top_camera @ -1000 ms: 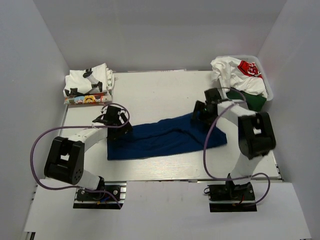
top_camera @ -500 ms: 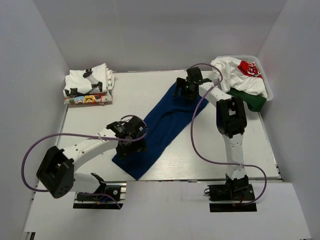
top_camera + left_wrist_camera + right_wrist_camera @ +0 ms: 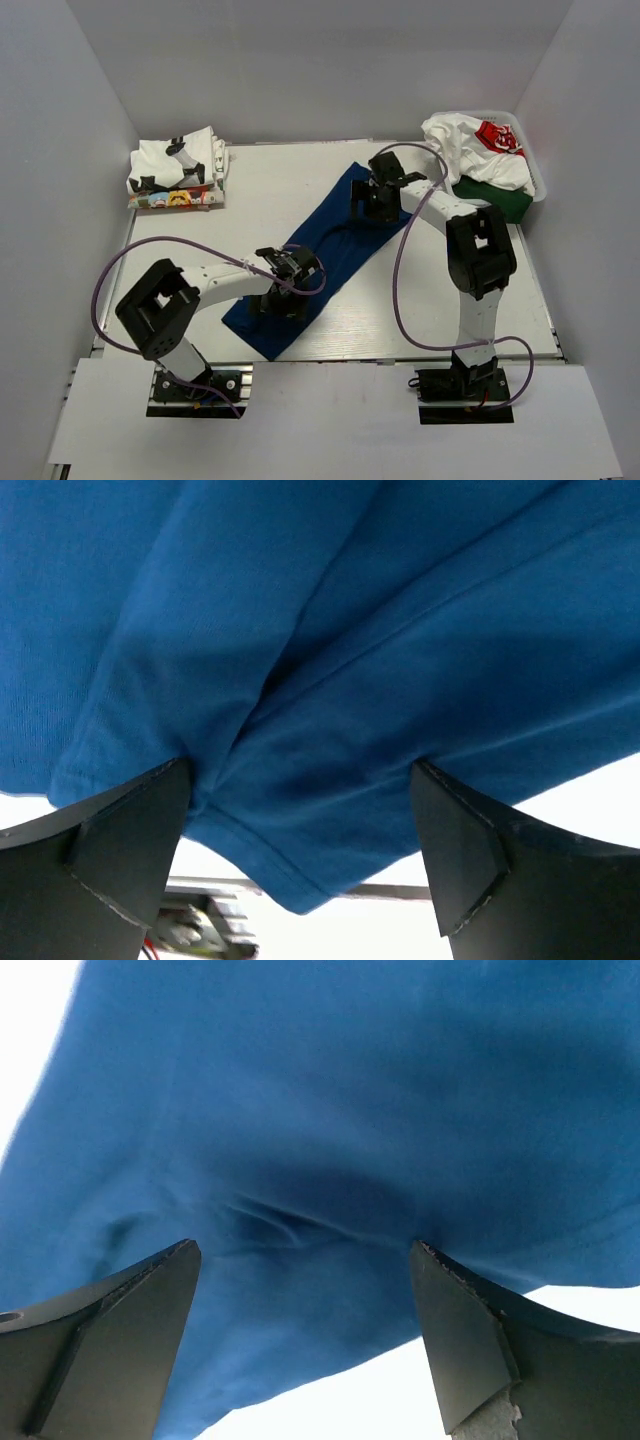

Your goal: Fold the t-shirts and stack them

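Note:
The dark blue t-shirt [image 3: 330, 245] lies in a long diagonal strip on the white table, from near left to far right. My left gripper [image 3: 288, 290] is open, its fingers spread over the shirt's near end; the left wrist view shows blue cloth [image 3: 330, 680] and a hem corner between them. My right gripper [image 3: 372, 200] is open over the shirt's far end; the right wrist view shows wrinkled blue cloth [image 3: 330, 1160] between its fingers. Folded printed tees [image 3: 175, 172] are stacked at the far left. More tees [image 3: 478, 150] are heaped in the basket.
A white mesh basket [image 3: 535, 180] stands at the far right corner, with white, red-print and green cloth spilling out. White walls close in the table on three sides. Purple cables loop from both arms.
The shirt went from lying crosswise to a diagonal strip. My left gripper moved right and nearer along its near end. My right gripper swung to the far end, then drew back slightly.

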`<state>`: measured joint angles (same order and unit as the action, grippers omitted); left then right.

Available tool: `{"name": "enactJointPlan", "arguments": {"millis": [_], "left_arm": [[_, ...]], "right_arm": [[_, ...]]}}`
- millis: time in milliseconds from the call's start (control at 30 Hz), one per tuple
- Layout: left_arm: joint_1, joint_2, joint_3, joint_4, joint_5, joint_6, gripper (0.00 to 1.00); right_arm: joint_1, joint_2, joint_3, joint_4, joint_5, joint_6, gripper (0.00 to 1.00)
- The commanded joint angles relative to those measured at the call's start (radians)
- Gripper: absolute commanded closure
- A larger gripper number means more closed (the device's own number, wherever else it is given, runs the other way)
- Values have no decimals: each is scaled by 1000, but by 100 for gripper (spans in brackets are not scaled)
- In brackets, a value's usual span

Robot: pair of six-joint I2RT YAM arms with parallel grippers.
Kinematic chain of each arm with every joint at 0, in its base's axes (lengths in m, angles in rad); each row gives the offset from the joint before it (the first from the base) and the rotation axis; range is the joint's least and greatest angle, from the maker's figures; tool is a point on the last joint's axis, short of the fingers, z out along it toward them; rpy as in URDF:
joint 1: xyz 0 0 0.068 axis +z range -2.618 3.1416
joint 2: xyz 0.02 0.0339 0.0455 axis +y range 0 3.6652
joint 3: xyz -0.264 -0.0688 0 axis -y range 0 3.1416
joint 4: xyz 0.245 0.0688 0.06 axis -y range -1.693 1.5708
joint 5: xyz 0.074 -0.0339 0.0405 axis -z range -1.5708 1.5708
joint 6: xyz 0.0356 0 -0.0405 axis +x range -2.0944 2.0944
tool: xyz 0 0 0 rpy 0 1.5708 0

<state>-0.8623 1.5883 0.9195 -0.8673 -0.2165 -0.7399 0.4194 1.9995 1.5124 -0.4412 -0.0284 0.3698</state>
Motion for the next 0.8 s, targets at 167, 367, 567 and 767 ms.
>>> {"name": "enactJointPlan", "arguments": {"millis": [167, 367, 567, 767], "left_arm": [[-3, 84, -65, 183, 173, 122, 0], [-26, 260, 1, 392, 426, 149, 1], [-98, 364, 307, 467, 441, 87, 3], [-161, 267, 369, 445, 313, 42, 0]], "right_arm": [[-5, 189, 130, -97, 48, 26, 10], [-18, 435, 478, -180, -2, 23, 10], [-80, 657, 785, -85, -221, 4, 10], [-119, 595, 787, -13, -295, 5, 10]]}}
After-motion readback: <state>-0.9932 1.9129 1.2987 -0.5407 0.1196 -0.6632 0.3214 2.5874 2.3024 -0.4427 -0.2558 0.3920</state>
